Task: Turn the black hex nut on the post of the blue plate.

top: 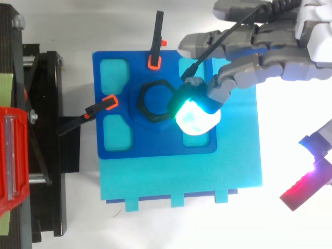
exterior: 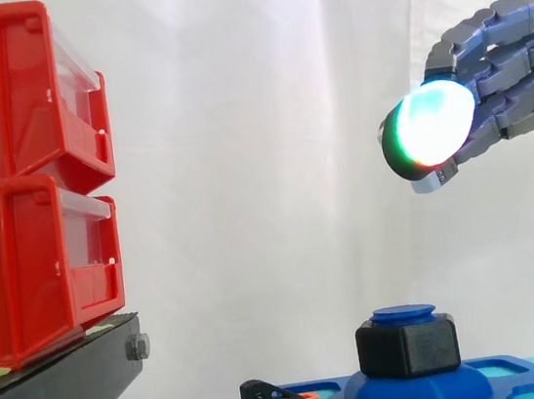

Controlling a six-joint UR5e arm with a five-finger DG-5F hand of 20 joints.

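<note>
A black hex nut [exterior: 408, 346] sits on the blue post [exterior: 404, 314] at the middle of the blue plate [top: 116, 101]. In the top view the black hex nut [top: 147, 110] rings the post. My hand [exterior: 512, 79] hangs well above the nut and to its right, reaching in from the right edge. Its fingers [top: 249, 70] stretch out nearly straight and hold nothing. One glowing green-white fingertip [exterior: 434, 123] points left, high over the plate. In the top view that fingertip [top: 196, 116] lies just right of the nut.
Two red bins [exterior: 24, 182] are stacked on a black stand [exterior: 61, 389] at the left. Two black clamps with orange tips [top: 154, 52] hold the plate at its far and left sides. A cyan base [top: 233, 171] lies under the plate.
</note>
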